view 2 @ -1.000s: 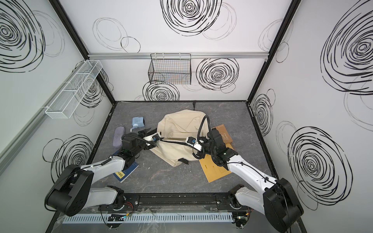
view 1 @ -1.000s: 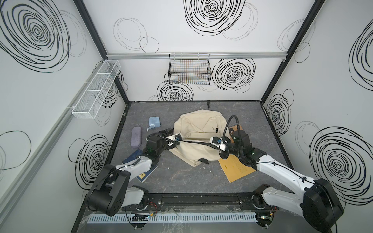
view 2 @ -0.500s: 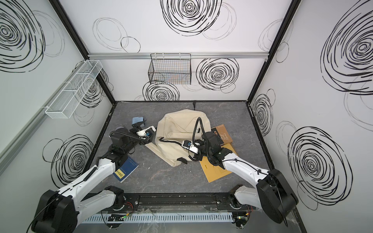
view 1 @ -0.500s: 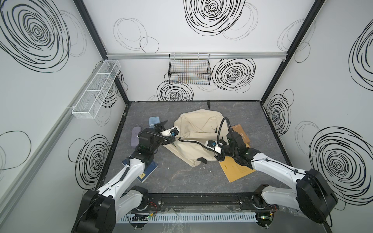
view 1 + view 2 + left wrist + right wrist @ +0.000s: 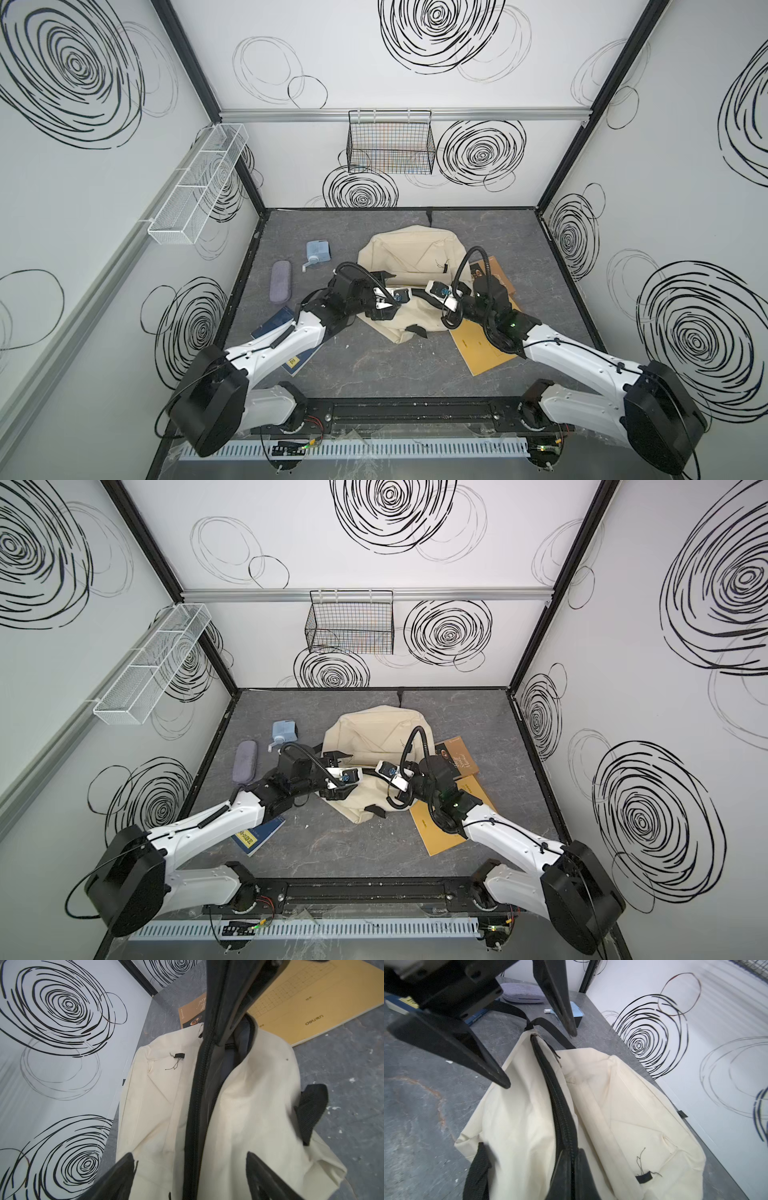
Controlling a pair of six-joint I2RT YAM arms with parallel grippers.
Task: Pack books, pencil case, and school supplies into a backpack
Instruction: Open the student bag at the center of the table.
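Jaws, right gripper (image 5: 572, 1153): together, clamped on the black zip (image 5: 550, 1076) of the backpack (image 5: 411, 253), at the zip's end nearer the kraft book (image 5: 478, 349).
Jaws, left gripper (image 5: 189, 1157): wide apart, one finger on either side of the zip near its other end; whether they touch the fabric cannot be told.
Grippers: facing each other along the zip, near but apart, in both top views.
Backpack: cream, lying mid-table (image 5: 374, 365); zip open along much of its length, with the widest gap of grey lining (image 5: 234, 1064) beside the right gripper.
Pencil case (image 5: 280, 281): on the table near the left wall, well apart from the backpack.
Sharpener (image 5: 318, 251): just beyond the pencil case, crank toward it.
Navy book (image 5: 257, 833): flat, partly under the left arm.
Kraft book: flat, partly under the right arm, edge at the backpack.
Brown book (image 5: 457, 756): beyond the kraft book, one corner under the backpack.
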